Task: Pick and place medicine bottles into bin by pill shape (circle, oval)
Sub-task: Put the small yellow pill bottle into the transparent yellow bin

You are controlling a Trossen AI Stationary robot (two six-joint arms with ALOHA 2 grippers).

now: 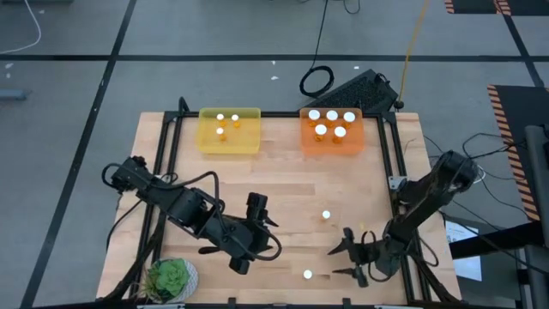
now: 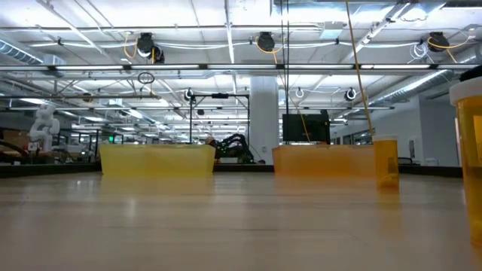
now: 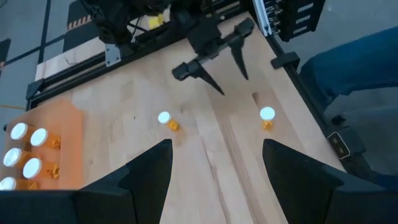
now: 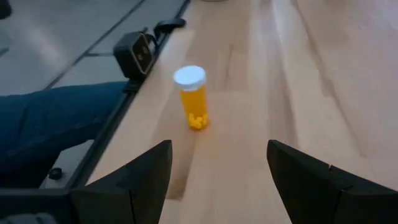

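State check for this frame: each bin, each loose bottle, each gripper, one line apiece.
yellow bin: holds three bottles.
orange bin: holds five bottles.
bottle mid-table: upright, capped, loose.
bottle near front edge: upright, capped, loose.
left gripper: open, empty.
right gripper: open, empty, facing the front-edge bottle.

No legible text, label, brand, number or sign anywhere in these views.

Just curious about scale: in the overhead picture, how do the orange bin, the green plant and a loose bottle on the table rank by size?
1. orange bin
2. green plant
3. loose bottle, by far the smallest
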